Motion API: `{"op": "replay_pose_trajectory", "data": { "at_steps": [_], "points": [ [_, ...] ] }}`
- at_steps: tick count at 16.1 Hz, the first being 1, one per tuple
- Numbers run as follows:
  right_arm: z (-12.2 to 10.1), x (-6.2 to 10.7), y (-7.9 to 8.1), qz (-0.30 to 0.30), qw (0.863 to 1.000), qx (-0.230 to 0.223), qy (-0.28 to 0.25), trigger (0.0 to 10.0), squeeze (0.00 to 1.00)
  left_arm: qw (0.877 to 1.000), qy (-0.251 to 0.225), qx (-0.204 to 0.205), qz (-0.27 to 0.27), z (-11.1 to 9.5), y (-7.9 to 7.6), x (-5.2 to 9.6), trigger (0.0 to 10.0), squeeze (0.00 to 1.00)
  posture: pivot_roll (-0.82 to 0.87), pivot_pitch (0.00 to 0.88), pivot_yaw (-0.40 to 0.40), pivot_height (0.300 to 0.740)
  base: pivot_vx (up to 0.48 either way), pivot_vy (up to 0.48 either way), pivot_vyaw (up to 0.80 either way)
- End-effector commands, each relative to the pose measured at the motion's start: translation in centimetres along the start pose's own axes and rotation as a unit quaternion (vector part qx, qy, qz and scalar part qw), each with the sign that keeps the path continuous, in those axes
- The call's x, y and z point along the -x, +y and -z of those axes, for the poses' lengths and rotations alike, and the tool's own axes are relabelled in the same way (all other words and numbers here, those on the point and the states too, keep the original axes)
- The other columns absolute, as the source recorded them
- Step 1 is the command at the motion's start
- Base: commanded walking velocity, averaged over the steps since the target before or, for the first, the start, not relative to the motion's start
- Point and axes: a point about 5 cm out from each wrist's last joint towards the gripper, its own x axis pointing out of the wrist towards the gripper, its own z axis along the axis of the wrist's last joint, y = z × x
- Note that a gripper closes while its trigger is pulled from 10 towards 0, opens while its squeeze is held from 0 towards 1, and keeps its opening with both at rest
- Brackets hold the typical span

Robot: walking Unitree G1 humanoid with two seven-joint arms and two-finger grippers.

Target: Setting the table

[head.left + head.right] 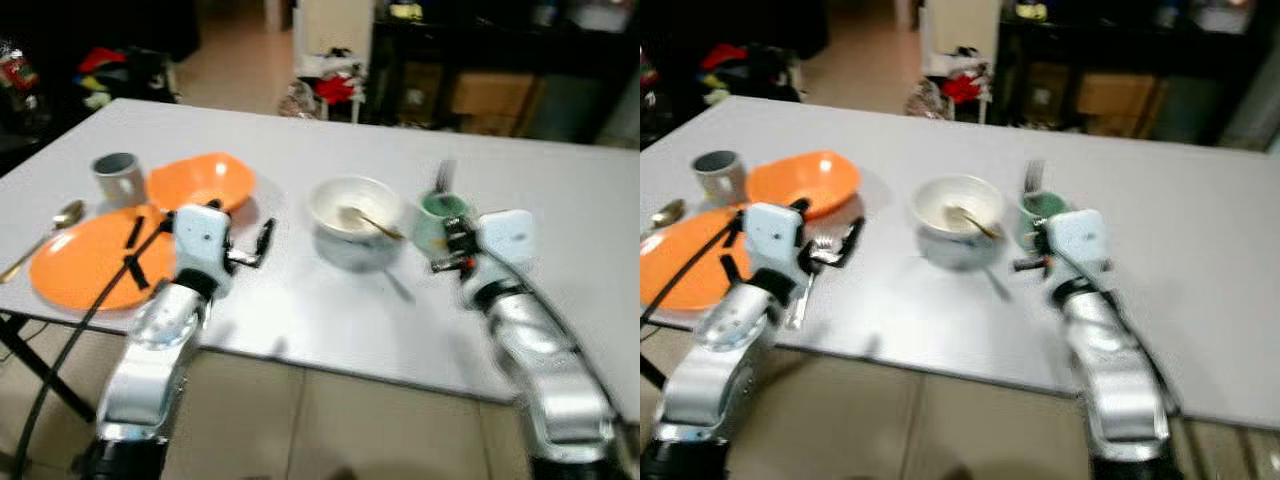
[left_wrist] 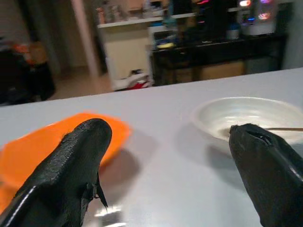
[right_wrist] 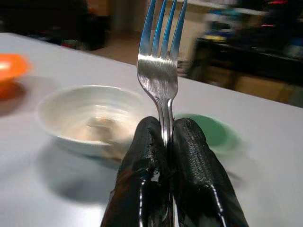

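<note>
A: The right gripper (image 3: 165,142) pinches the fork (image 3: 160,71) upright, just beside the green cup (image 1: 438,222), at three o'clock of the white bowl (image 1: 352,215).

B: Left gripper (image 2: 165,156) gapes empty. Lower the fork flat onto bare worktop (image 1: 330,310), clear of the crockery.
</note>
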Motion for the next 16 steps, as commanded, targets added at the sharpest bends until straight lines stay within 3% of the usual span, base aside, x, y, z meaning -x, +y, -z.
{"op": "replay_pose_trajectory", "data": {
  "at_steps": [1, 10, 13, 16],
  "points": [
    [-0.4, 0.1, -0.7, 0.008, 1.000, 0.007, -0.005, 10.0, 0.00, 1.000, 0.000, 0.000, 0.008, -0.1, -0.3, -0.2, 10.0, 0.00, 0.06, 0.000, 0.003, 0.740, 0.330, 0.000, 0.00],
    [-2.4, -0.7, -1.6, -0.008, 1.000, 0.019, -0.017, 10.0, 0.00, 1.000, 0.000, -0.006, 0.018, -0.1, -0.6, -0.5, 10.0, 0.00, 0.05, 0.000, -0.002, 0.740, 0.329, 0.000, 0.00],
    [-3.7, -1.9, -1.9, -0.051, 0.998, 0.046, -0.004, 10.0, 0.00, 0.995, 0.017, -0.045, 0.083, 0.1, -1.5, -0.4, 10.0, 0.00, 0.05, 0.000, 0.005, 0.740, 0.000, 0.000, 0.00],
    [-4.2, -4.4, -2.0, -0.080, 0.995, 0.058, 0.028, 10.0, 0.00, 0.989, 0.021, -0.062, 0.135, -0.5, -2.0, -0.5, 10.0, 0.00, 0.04, 0.000, 0.014, 0.740, 0.000, 0.000, 0.00]
  ]
}}
